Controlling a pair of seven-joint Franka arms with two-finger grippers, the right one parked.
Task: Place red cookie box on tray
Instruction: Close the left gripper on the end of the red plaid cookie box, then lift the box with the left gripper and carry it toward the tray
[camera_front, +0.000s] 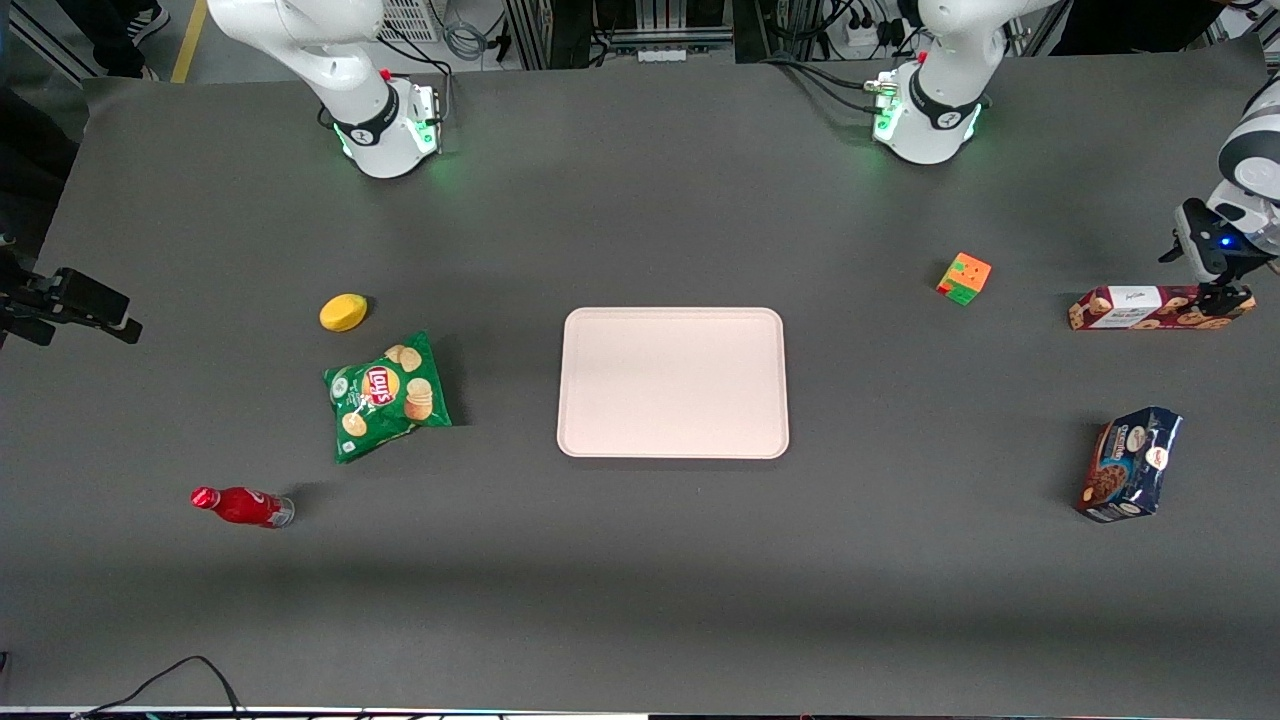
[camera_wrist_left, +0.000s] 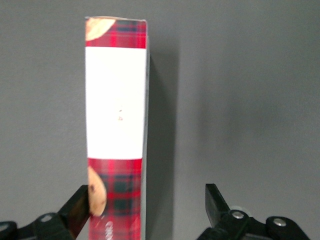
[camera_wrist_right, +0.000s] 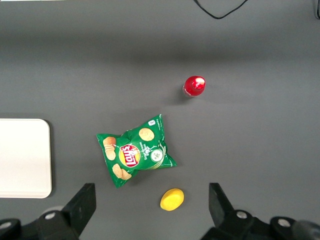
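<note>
Red cookie box (camera_front: 1160, 307) lies flat, lengthwise w/ table; open tool (camera_wrist_left: 145, 210) straddles end.

White rounded arm segments, black joint bands, green-lit bases. Blue light on wrist above black two-finger gripper (camera_front: 1224, 292). Silver screws on black finger mounts.

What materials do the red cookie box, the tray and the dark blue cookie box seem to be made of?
The red cookie box, between the open gripper fingers, looks like printed cardboard: sharp folded edges, flat matte faces. The tray seems smooth moulded plastic: uniform pale pink, rounded corners, low rim. The dark blue cookie box is probably printed cardboard: straight-edged, with bright highlights.
</note>
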